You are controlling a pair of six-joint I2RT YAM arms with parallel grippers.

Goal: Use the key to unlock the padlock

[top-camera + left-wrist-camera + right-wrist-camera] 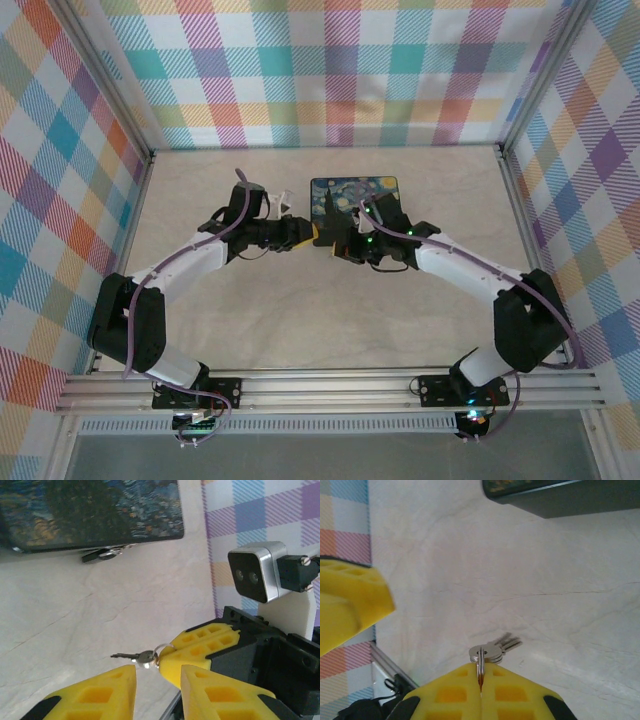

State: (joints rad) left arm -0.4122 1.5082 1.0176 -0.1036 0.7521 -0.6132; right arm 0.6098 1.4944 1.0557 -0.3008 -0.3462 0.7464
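Small silver key [131, 656], tip slanting off to the right of closed right gripper [481, 674] pinching its ring [485, 654]; left gripper [157, 685] part-open, empty

On the desk [300, 320], the left hand [298, 232] and right hand [338, 245] meet just before the mat [355, 190], keys [495, 649] between them, the padlock [106, 554] at the mat's near edge.

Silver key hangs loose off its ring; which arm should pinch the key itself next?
Left. The left gripper is open with the small silver key just off its fingertips; the right gripper is shut on the metal key ring, so occupied.
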